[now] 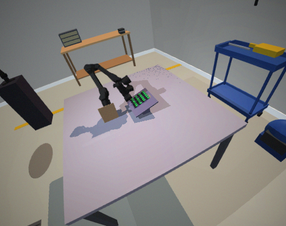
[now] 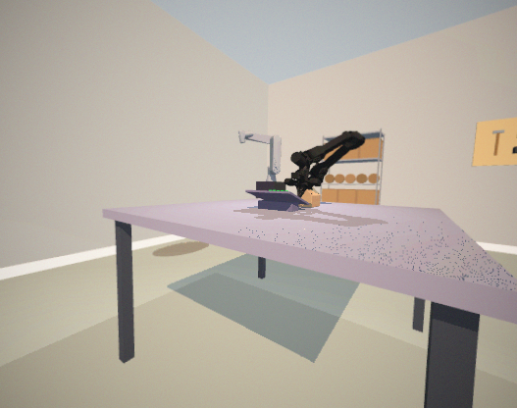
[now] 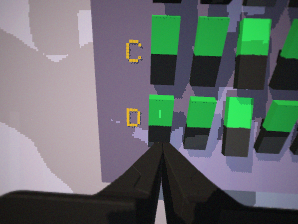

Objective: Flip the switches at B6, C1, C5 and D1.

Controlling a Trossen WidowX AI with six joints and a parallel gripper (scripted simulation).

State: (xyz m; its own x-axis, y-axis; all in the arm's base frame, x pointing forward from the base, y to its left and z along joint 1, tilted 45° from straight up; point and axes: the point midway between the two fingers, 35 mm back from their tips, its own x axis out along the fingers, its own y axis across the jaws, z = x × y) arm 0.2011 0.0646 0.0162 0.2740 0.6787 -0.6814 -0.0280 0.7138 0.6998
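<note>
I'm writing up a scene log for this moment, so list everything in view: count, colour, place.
Square table: one, pale lilac, room centre.
Tilted switch panel: one, purple, on the table beside the arm.
Rocker switches: rows C and D visible, green and black, on the panel.
Cardboard-coloured block: one, tan, at the arm's base.
Two-tier shelf: one, orange, far wall.
Cart: one, blue, right of the table.
Arm: one, black, reaching over the panel.
Gripper: one, black, shut, tips at switch D1.
</note>
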